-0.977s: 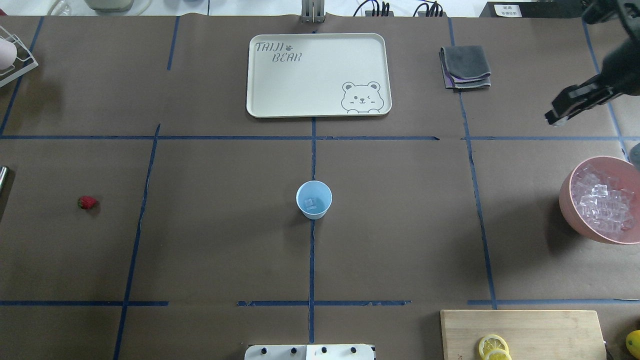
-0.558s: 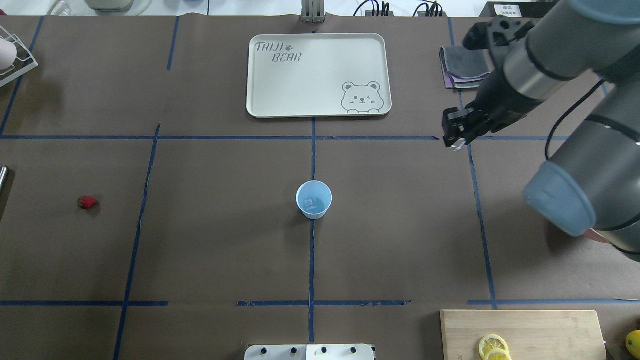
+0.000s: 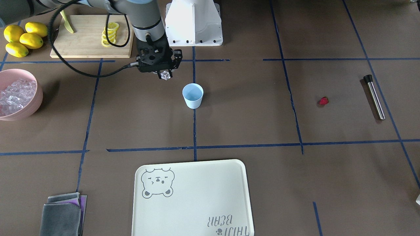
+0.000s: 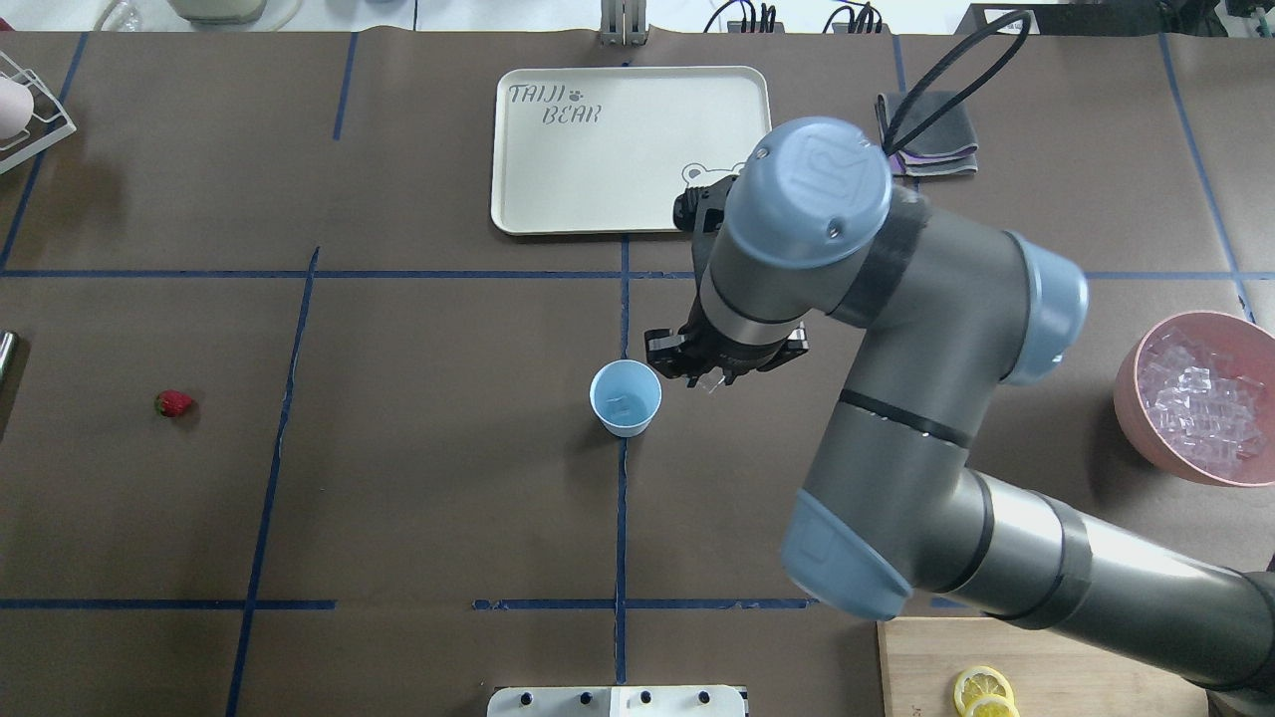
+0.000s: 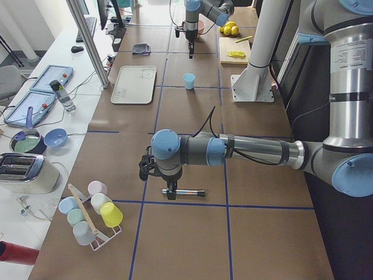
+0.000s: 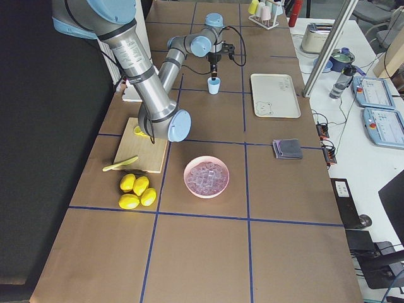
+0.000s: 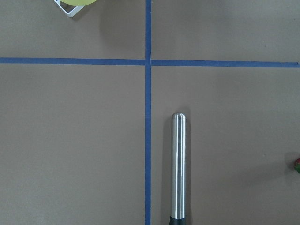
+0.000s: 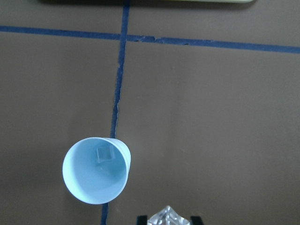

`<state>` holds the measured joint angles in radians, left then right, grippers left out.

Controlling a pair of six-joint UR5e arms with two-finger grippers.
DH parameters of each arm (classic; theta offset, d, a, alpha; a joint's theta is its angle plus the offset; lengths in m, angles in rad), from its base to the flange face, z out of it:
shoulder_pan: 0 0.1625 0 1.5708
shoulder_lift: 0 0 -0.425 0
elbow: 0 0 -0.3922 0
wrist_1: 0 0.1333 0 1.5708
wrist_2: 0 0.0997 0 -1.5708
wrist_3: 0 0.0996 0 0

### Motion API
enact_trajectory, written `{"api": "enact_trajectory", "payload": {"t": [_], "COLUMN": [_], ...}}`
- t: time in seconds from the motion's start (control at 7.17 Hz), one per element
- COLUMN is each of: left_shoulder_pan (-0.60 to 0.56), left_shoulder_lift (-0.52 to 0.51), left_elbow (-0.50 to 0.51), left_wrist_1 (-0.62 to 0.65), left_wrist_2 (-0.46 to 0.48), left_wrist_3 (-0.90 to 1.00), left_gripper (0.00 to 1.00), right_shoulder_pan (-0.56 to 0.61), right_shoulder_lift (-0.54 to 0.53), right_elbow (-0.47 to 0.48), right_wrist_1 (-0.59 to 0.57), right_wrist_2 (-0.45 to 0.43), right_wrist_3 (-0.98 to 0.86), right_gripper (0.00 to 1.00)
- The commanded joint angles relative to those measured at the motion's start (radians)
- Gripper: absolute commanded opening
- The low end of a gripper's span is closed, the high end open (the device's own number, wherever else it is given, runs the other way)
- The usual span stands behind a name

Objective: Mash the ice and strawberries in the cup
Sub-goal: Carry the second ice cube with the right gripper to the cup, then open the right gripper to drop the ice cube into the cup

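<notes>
Currently, the right end effector (image 4: 712,381) hangs above the table (image 4: 398,478) just beside the cup (image 4: 626,398), at the cup's 3 o'clock in the overhead view (12 o'clock points away from the robot). Its fingers (image 8: 141,220) are closed to a narrow gap on one clear ice cube (image 8: 168,218), which is pinched between the tips and is clear of the table. The cube is beside the cup's rim, not over its mouth. The cup stands upright on the centre tape line, and a second cube (image 8: 105,153) lies on its bottom. The strawberry (image 4: 174,403) lies on the table at the cup's 9 o'clock, well apart from it and outside it. A pink bowl (image 4: 1126,398) sits at the cup's 3 o'clock and is filled with ice (image 4: 1200,408). A tray (image 4: 598,169) lies at the cup's 12 o'clock. The left end effector (image 5: 170,193) appears only in the left side view, positioned over a steel rod (image 7: 179,164); whether it is open or closed cannot be determined. The rod lies flat on the table, beyond the strawberry at the cup's 9 o'clock. In the left wrist view the strawberry shows at the 3 o'clock edge, near the rod but apart from it.
</notes>
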<state>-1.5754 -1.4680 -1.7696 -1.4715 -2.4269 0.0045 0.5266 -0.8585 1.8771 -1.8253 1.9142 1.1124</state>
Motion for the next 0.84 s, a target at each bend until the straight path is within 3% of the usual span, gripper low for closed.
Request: {"api": "enact_trajectory", "payload": {"t": [0.0,0.28,0.7], "left_shoulder_pan": [0.0,0.0,0.0], "left_shoulder_lift": [0.0,0.0,-0.002], "left_elbow": [0.007,0.009,0.01], "left_wrist_1": [-0.001,-0.001,-0.003], "left_wrist_2": [-0.001,-0.001,-0.001], "left_wrist_3": [0.003,0.003,0.003], "left_gripper": [1.0,1.0,1.0], "right_shoulder_pan": [-0.049,-0.054,-0.056], "right_shoulder_lift": [0.067,0.129,0.131], "right_elbow": [-0.131,-0.234,-0.25], "right_wrist_1": [0.068,0.121,0.12], "right_wrist_2": [-0.05,-0.052,-0.058], "right_wrist_3": [0.029,0.038,0.037], "right_gripper": [0.0,0.0,0.02]}}
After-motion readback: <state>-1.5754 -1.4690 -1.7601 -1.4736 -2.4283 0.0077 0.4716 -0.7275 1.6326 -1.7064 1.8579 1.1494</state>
